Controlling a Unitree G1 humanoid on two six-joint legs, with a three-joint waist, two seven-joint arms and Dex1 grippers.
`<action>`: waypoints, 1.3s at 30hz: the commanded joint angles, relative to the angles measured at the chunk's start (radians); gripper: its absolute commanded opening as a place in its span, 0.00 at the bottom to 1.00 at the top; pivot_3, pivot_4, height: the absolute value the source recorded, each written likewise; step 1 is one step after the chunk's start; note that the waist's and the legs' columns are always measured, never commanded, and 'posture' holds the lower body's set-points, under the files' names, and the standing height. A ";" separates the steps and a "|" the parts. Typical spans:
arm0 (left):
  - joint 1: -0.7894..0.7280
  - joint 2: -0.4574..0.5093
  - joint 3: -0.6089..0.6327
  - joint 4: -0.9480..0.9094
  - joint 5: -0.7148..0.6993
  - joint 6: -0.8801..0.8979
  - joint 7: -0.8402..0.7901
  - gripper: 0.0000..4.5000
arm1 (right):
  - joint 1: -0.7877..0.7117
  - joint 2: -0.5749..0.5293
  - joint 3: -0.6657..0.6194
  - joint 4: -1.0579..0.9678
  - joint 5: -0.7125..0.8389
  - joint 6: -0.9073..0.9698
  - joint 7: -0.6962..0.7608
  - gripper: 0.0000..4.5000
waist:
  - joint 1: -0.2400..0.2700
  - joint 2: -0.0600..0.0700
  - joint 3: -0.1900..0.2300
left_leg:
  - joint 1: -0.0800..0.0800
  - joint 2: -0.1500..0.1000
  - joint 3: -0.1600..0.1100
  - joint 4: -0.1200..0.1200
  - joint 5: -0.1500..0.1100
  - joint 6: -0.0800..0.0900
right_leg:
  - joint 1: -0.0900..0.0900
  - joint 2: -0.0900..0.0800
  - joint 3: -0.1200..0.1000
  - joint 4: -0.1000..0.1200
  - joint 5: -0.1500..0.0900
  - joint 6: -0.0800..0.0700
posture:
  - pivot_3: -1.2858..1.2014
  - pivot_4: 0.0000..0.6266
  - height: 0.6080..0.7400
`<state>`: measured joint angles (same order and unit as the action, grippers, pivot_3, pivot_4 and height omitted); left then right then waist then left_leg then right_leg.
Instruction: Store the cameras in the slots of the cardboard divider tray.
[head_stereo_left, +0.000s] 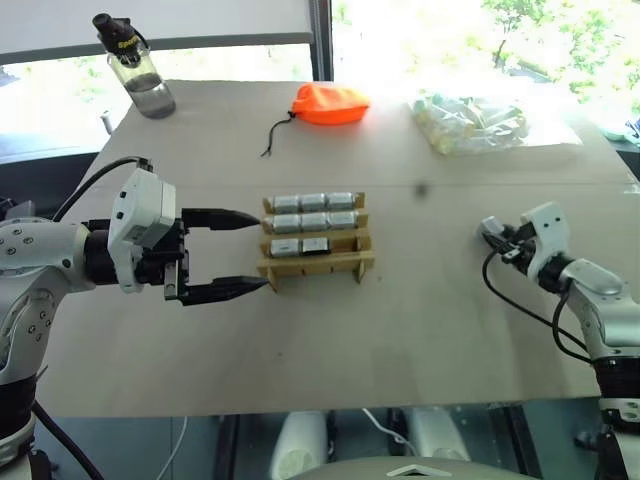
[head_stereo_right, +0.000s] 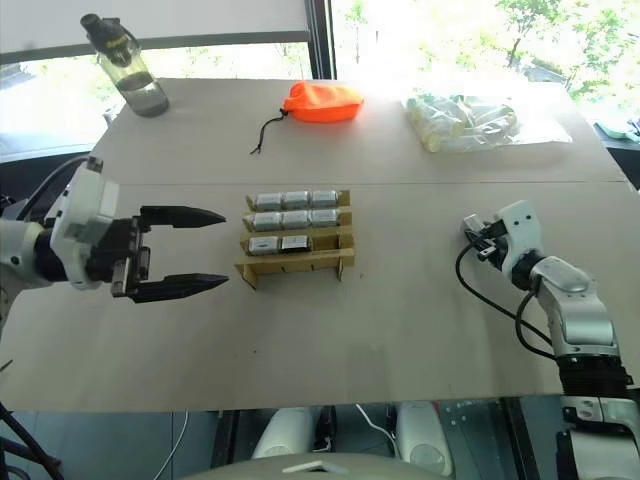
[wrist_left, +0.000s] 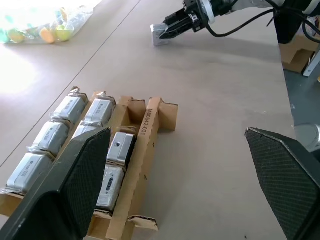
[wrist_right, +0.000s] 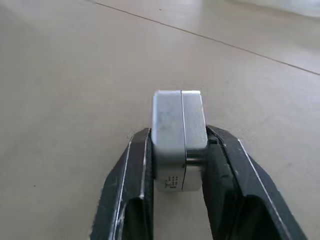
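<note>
Right wrist view, boxy silvery camera pinched between black jaws, matte table

You see two white-and-silver arms with rounded joint housings; each end effector — left, right — has two black tapered fingers with textured pads, and black cables loop along the wrists.

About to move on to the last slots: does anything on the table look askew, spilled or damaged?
Nothing stands out. The cardboard divider tray sits flat, eight cameras seated in its slots. The right gripper is shut squarely on another camera; the left gripper is open beside the tray.
</note>
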<state>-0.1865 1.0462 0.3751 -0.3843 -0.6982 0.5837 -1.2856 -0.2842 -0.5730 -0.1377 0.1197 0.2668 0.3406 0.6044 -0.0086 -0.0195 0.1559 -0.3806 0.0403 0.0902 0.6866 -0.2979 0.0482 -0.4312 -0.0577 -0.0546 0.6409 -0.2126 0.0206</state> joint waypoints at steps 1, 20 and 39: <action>-0.007 0.019 0.003 -0.006 -0.003 -0.017 -0.005 1.00 | 0.011 -0.025 -0.047 -0.071 0.009 -0.010 -0.004 0.17 | 0.000 0.000 0.000 | 0.000 0.000 0.000 0.000 0.000 0.000 | 0.000 0.000 0.000 0.000 0.000 0.000 | 0.52 0.24 1.00; 0.079 -0.009 0.070 -0.052 -0.014 0.010 0.083 1.00 | -0.320 0.052 0.332 -0.121 0.067 -0.108 0.533 0.17 | -0.005 0.001 0.001 | -0.001 0.001 0.000 -0.001 0.000 0.000 | -0.002 0.001 0.000 0.000 0.000 0.000 | 0.52 0.24 1.00; 0.346 -0.031 0.373 -0.287 -0.128 0.152 0.209 1.00 | -0.797 0.310 0.441 0.748 -0.106 -0.557 0.884 0.17 | -0.010 0.003 0.003 | -0.002 -0.001 -0.003 -0.001 0.000 0.000 | -0.001 -0.004 -0.004 0.000 0.000 -0.001 | 0.52 0.24 1.00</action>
<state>0.1543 1.0184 0.7065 -0.6425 -0.8056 0.7326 -1.0869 -1.0504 -0.2741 0.3336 0.8451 0.1647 -0.1800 1.4646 -0.0182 -0.0165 0.1588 -0.3827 0.0390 0.0871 0.6854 -0.2978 0.0478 -0.4325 -0.0622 -0.0590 0.6411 -0.2125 0.0201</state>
